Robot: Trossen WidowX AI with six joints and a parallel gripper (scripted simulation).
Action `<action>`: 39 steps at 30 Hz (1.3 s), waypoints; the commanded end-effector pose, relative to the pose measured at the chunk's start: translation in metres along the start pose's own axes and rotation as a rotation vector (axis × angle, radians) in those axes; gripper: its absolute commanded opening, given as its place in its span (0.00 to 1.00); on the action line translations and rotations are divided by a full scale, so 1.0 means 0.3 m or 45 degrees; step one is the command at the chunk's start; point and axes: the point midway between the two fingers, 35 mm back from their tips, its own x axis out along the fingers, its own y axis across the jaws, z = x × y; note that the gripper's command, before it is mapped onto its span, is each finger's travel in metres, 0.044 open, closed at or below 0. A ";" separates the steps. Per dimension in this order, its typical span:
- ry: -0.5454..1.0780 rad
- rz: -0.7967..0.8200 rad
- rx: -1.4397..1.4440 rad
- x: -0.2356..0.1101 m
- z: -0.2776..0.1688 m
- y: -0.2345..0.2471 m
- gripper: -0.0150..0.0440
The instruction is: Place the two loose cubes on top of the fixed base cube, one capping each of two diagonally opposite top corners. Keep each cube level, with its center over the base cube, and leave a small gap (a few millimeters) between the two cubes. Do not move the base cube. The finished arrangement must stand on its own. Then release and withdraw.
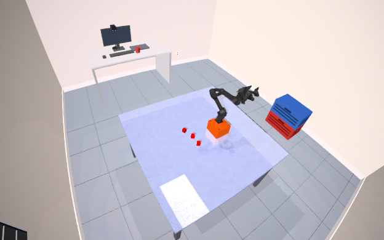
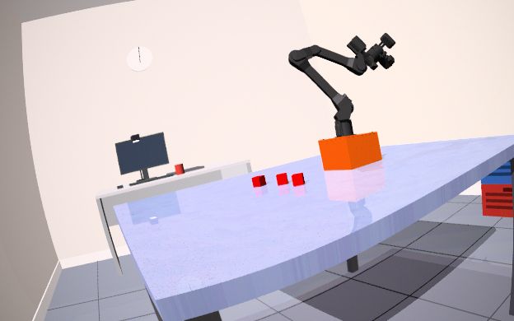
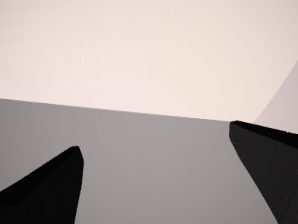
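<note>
Three small red cubes stand in a row on the pale blue table (image 1: 166, 172) (image 2: 247, 243), left of the arm's orange pedestal (image 1: 218, 128) (image 2: 350, 154): one cube (image 1: 184, 130) (image 2: 259, 181), a middle cube (image 1: 192, 135) (image 2: 282, 179), and a third cube (image 1: 199, 143) (image 2: 298, 179). They look alike, and I cannot tell which is the fixed base. My gripper (image 1: 253, 90) (image 2: 371, 42) (image 3: 157, 143) is open and empty. It is raised high and points away from the cubes, beyond the pedestal toward the wall. The wrist view shows only the wall between the fingers.
A blue crate on a red crate (image 1: 289, 115) (image 2: 496, 197) sits beyond the table's right edge, near the gripper. A white desk (image 1: 129, 56) (image 2: 173, 181) with a monitor and a red cup stands at the back. A white patch (image 1: 183, 197) lies on the table's front corner.
</note>
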 end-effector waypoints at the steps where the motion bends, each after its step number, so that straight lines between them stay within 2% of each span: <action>1: -0.006 0.006 -0.005 -0.001 0.003 0.005 0.89; 5: -0.119 0.121 -0.103 -0.019 0.062 0.108 0.71; 11: -0.336 0.318 -0.268 -0.090 0.156 0.296 0.70; 18: -0.610 0.529 -0.439 -0.233 0.240 0.505 0.70; 28: -1.037 0.791 -0.624 -0.534 0.304 0.755 0.70; 39: -1.541 1.028 -0.707 -0.962 0.295 0.917 0.70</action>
